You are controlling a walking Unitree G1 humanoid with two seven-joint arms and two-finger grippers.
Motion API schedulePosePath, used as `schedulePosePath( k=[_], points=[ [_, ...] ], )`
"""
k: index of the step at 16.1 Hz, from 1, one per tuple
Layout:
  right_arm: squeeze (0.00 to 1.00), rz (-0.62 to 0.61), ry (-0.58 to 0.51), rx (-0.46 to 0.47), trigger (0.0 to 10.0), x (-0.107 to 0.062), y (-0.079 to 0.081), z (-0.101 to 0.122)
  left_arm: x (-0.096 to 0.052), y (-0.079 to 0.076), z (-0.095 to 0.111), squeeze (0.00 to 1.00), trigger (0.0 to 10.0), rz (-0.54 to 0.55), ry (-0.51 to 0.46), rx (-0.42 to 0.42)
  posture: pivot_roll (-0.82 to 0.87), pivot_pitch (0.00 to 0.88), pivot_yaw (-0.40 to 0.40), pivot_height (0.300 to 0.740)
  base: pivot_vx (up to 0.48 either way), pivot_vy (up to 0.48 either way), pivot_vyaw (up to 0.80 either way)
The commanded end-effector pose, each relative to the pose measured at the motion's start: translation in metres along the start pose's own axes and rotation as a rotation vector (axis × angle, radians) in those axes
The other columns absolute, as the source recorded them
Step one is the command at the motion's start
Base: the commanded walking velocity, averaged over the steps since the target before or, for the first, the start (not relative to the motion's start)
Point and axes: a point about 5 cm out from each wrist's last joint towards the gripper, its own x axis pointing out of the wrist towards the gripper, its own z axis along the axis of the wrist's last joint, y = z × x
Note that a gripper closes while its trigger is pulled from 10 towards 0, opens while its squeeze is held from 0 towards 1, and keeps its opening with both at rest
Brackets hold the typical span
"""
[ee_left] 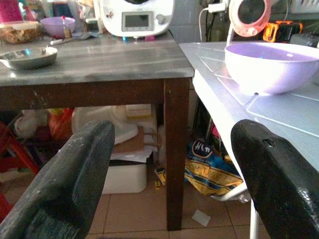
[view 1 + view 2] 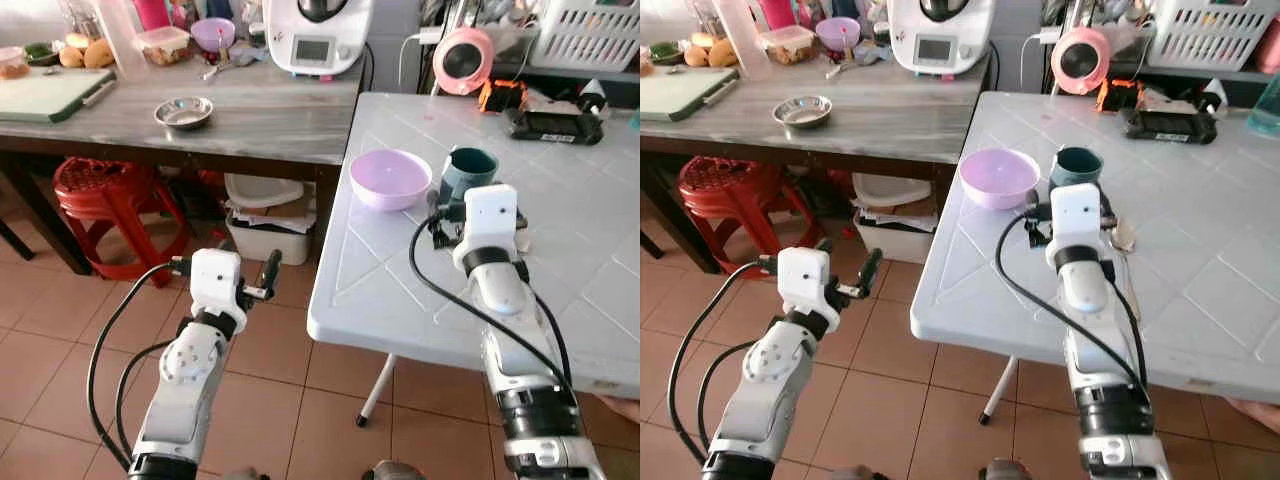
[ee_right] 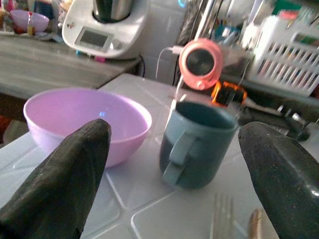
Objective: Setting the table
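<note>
White table (image 2: 400, 300) beside grey counter (image 2: 260, 125), tiled floor (image 2: 50, 330)

Bright, even daylight; the white desk (image 2: 560, 230) shines softly without hard glare. Head views are sharp. Under the grey desk (image 2: 270, 120) lies shade. Wrist views blur the near black fingers (image 3: 55, 184).

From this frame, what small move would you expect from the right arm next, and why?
Probably a short retreat of the right gripper: its fingers stand open and apart from the teal handled mug, which sits upright on the white plastic table beside the lilac plastic bowl, with a fork nearby.
</note>
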Motion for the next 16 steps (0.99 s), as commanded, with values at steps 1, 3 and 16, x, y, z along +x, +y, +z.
schedulePosePath(
  k=[1, 3, 16],
  points=[
    [0.0, 0.012, 0.005, -0.001, 10.0, -0.002, 0.003, -0.002, 0.0, 0.002, 0.004, 0.0, 10.0, 0.0, -0.007, 0.011, -0.02, 0.0, 0.037, 0.74, 0.0, 0.0, 0.0],
    [0.0, 0.058, 0.01, -0.017, 10.0, -0.005, 0.009, -0.005, 0.0, 0.003, 0.004, 0.0, 10.0, 0.001, -0.001, 0.014, -0.03, 0.0, 0.045, 0.74, 0.0, 0.0, 0.0],
    [0.0, 0.111, -0.221, -0.126, 10.0, -0.027, 0.023, 0.023, 0.001, -0.004, 0.003, 0.0, 10.0, -0.022, -0.003, -0.005, -0.05, 0.0, 0.035, 0.74, 0.061, 0.0, 0.02]
  ],
)
